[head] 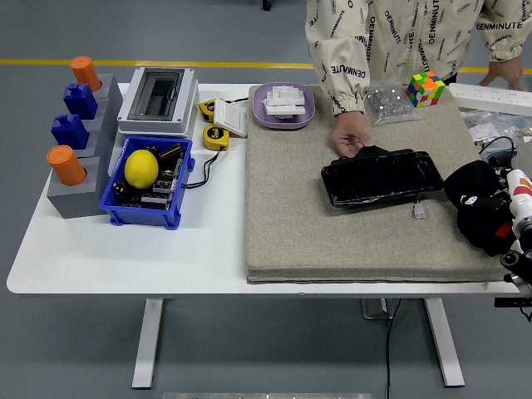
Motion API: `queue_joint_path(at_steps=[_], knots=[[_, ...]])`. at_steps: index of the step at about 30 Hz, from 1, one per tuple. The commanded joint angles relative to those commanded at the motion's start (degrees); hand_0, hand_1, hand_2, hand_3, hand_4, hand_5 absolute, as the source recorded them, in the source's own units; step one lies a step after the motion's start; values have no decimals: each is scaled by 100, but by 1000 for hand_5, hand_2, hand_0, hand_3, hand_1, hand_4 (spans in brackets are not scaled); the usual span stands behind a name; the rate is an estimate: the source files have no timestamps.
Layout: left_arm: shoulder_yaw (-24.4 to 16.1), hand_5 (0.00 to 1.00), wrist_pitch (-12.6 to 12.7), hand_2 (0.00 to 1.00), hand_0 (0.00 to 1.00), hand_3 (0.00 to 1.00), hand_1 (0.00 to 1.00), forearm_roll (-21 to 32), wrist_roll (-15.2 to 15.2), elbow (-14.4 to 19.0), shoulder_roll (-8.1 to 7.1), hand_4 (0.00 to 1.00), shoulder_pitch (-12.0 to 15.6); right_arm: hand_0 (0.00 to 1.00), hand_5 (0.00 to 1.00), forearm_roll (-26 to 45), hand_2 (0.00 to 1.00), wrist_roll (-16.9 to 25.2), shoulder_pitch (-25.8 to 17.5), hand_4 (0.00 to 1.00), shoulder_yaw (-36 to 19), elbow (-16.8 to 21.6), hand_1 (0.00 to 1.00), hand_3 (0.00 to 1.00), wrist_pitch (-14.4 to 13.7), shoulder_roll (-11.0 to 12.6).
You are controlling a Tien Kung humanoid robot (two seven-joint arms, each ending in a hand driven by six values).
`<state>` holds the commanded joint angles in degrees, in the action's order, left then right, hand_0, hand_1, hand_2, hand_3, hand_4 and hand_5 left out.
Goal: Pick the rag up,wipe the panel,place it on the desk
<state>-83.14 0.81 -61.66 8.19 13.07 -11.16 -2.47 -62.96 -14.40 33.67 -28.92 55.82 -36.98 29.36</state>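
Observation:
A glossy black panel (382, 176) lies on the grey felt mat (299, 216), right of its middle. A person's hand (350, 138) rests on the panel's far left corner. My right hand (486, 212) comes in from the right edge and sits low over the mat's right end, just right of the panel. It is shut on a dark, bunched rag (470, 187), which hides most of the hand. A narrow gap separates the rag from the panel's right edge. My left arm is out of the picture.
A small white connector (419, 211) lies on the mat in front of the panel. At the mat's far edge are a colour cube (425, 88), a clear bag (385, 101) and a purple tray (283, 105). A blue bin (148, 183) with a lemon stands to the left.

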Motion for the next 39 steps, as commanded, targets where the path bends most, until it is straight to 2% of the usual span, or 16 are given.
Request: queue_joint_path(at_steps=[1,2,7,8,13,14,19,20,25,26,37,38,39], knots=[[-3,440,-1,655,609,561,640,4,0,1,4,628,0,396,236,-4,472,16,-2,963,2,-13,434,494,3,-7],[-5,438,-1,654,609,562,640,6,1,0,7,628,0,423,306,-4,483,32,-4,918,2,-22,449,498,21,-12],[-31,438,0,654,609,562,640,-6,0,-3,9,628,4,423,306,-28,483,104,-8,918,-7,-22,449,498,192,-16],[-36,438,0,655,609,562,641,-10,0,-3,8,628,4,514,433,-38,553,105,-9,998,-12,-22,526,506,237,-16],[-52,438,0,655,609,562,641,-14,0,-1,7,628,4,514,433,-2,553,140,-30,998,-24,-61,526,506,457,-33],[-51,440,-1,654,609,562,641,-11,0,-1,9,628,4,560,467,2,607,144,-35,998,-20,-68,551,523,479,-36],[-51,440,-2,654,609,562,641,-9,1,0,15,628,-4,560,467,-11,607,147,-40,998,-20,-95,551,523,566,-34],[-55,439,-2,654,609,562,641,-12,1,0,13,628,-5,600,491,-13,643,147,-38,998,-26,-99,578,544,582,-30],[-74,439,0,654,609,562,641,-27,0,-1,10,628,-8,600,491,-17,643,169,-37,998,-74,-94,578,544,595,5],[-76,440,0,655,609,562,641,-27,0,-1,11,629,-7,643,480,-18,670,172,-36,998,-80,-93,608,586,597,10],[-102,440,-4,655,609,561,641,-34,0,0,21,628,-11,668,481,-105,677,217,-6,998,-139,-33,632,623,562,46],[-102,440,-4,655,609,561,641,-34,0,0,22,628,-11,703,496,-108,706,218,-4,998,-145,-34,657,669,564,48],[-104,440,-4,655,609,561,641,-34,0,0,23,628,-12,703,496,-118,706,216,-1,998,-157,-39,657,669,573,50]])
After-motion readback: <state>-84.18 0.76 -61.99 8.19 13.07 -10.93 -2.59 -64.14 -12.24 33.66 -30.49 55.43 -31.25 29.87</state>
